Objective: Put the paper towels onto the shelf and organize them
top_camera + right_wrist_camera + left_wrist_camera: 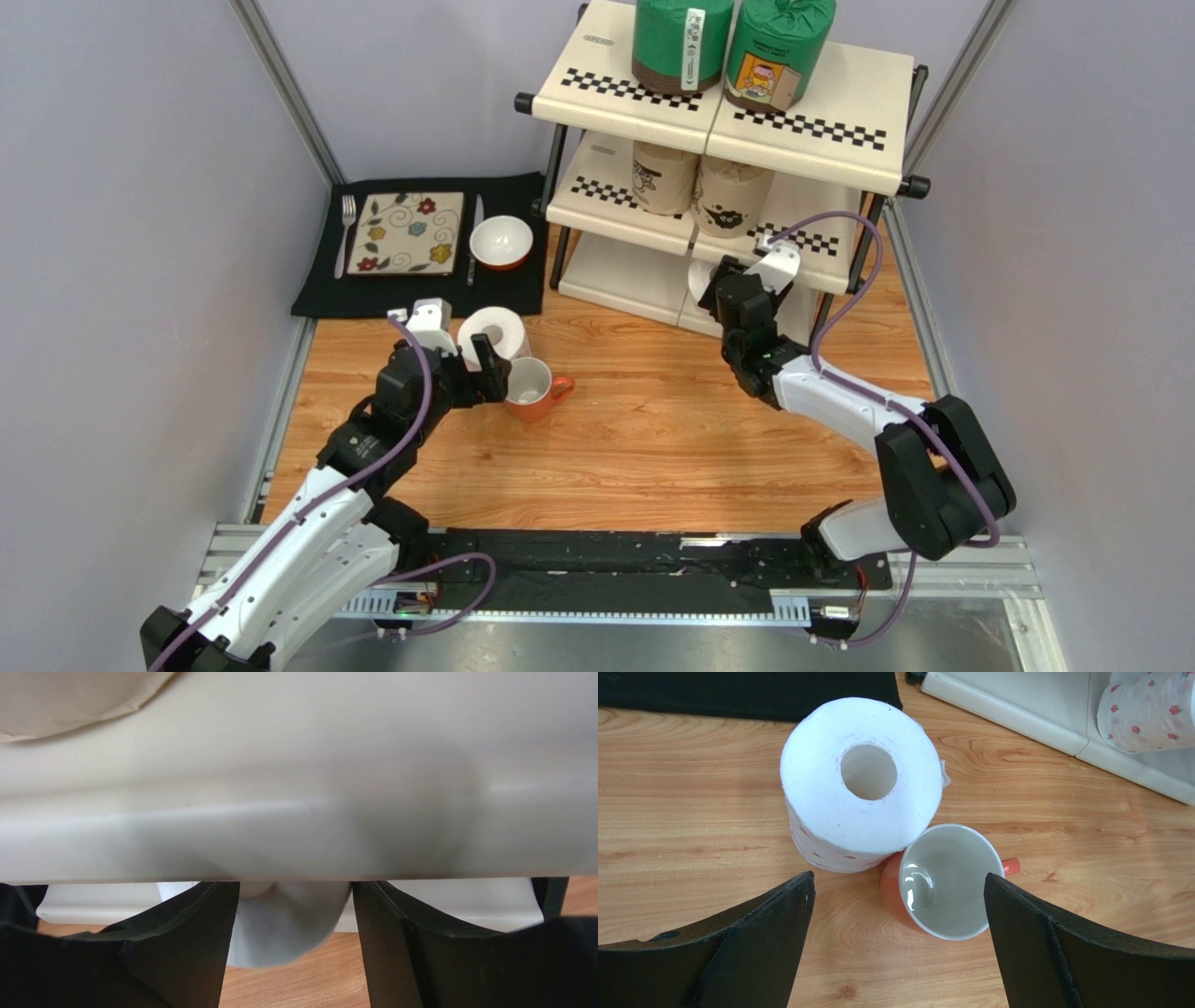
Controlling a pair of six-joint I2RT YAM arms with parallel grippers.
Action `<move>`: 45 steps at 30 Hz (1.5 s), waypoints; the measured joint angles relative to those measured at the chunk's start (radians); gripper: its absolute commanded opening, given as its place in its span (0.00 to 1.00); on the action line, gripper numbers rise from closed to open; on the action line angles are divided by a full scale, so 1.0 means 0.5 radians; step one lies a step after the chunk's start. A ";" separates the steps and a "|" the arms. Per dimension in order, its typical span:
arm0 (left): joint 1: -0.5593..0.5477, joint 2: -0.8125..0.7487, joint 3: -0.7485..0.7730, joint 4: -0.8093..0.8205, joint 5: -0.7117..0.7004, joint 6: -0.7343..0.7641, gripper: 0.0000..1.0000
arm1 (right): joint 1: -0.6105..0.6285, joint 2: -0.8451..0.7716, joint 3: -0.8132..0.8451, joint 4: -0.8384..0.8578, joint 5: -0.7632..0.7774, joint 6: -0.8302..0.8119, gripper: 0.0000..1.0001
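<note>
Four rolls are shelved: two green rolls on the top tier of the shelf and two tan rolls on the middle tier. The step in hand is the white pair. The right claw reaches in under the middle panel at the bottom tier. It is opening on the white roll, which fills the gap from finger to finger in the wrist view. Whether that roll already rests on the tier I cannot tell. The left claw hangs released, jaws spread wide, above the loose white roll. This roll stands on end on the tabletop, near the shelf's left foot. An orange mug touches the roll's near side and sits squarely between the spread fingers. Judgement: the right arm should next finish letting go of its roll and back out without dragging it. The left arm should shift forward off the mug and centre on the roll before closing — as aimed now it would likely take the mug, or pinch both.
</note>
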 measured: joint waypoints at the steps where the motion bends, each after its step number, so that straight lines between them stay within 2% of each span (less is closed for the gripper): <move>1: 0.000 -0.001 0.001 -0.001 0.001 -0.001 0.99 | 0.000 -0.004 0.008 0.000 -0.011 -0.007 0.65; 14: 0.000 -0.076 0.000 -0.002 -0.007 -0.038 0.99 | 0.000 -0.286 0.014 -0.069 -0.155 -0.099 0.67; 20: 0.000 -0.047 0.000 -0.050 -0.185 -0.075 0.99 | 0.008 -0.624 -0.054 -0.253 -0.311 -0.089 0.67; 27: 0.018 0.293 0.092 -0.087 -0.452 -0.092 0.99 | 0.047 -1.152 -0.133 -0.568 -0.422 -0.069 0.66; 33: 0.056 0.477 0.102 0.050 -0.530 -0.111 0.99 | 0.071 -1.505 -0.143 -0.857 -0.477 -0.066 0.65; 38: 0.127 0.556 0.117 0.172 -0.546 -0.122 0.99 | 0.071 -1.666 -0.156 -1.041 -0.476 -0.066 0.65; 45: 0.269 0.661 0.118 0.318 -0.460 -0.158 0.99 | 0.071 -1.727 -0.174 -1.186 -0.477 -0.048 0.65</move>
